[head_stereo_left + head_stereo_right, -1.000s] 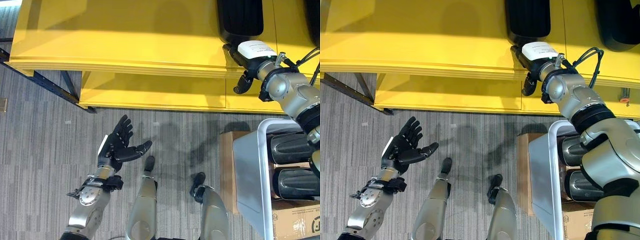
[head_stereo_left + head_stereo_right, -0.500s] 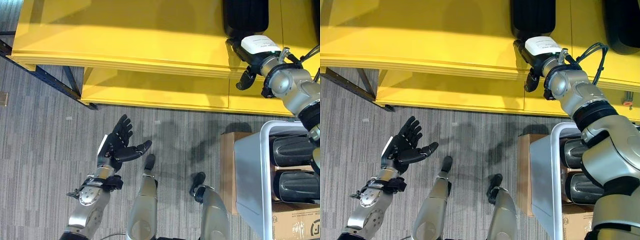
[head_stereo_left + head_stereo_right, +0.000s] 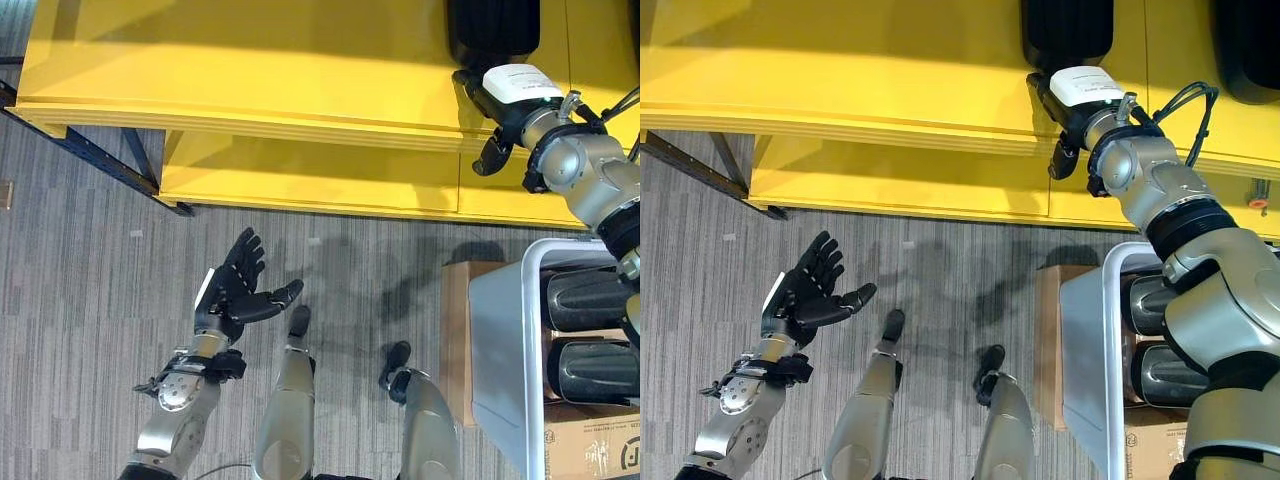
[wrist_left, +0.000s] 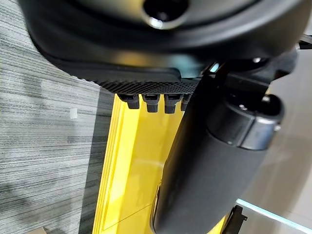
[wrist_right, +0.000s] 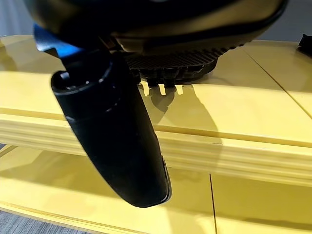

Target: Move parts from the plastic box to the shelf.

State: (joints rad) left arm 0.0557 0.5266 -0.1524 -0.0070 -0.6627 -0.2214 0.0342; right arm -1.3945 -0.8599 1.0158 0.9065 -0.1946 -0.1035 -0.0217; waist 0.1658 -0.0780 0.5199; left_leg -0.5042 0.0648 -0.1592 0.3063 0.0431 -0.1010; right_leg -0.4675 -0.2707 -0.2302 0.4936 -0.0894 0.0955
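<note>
A black part (image 3: 492, 30) lies on the top board of the yellow shelf (image 3: 250, 80). My right hand (image 3: 505, 100) is at the shelf's front edge, just before that part, open with its thumb (image 5: 117, 131) hanging down past the edge and nothing held. Another black part (image 3: 1245, 45) lies further right on the shelf. The grey plastic box (image 3: 500, 350) stands on the floor at the lower right with two black parts (image 3: 590, 300) in it. Over the floor at the lower left my left hand (image 3: 235, 295) is open, palm facing inward and empty.
A lower yellow board (image 3: 300, 180) runs under the top one. A brown cardboard box (image 3: 455, 340) stands against the plastic box's left wall, and another carton (image 3: 590, 445) is at the bottom right. A dark blue frame leg (image 3: 90, 160) slants at the left.
The camera has shifted a little, so the shelf sits slightly further right. Neither hand has visibly moved relative to the shelf or floor.
</note>
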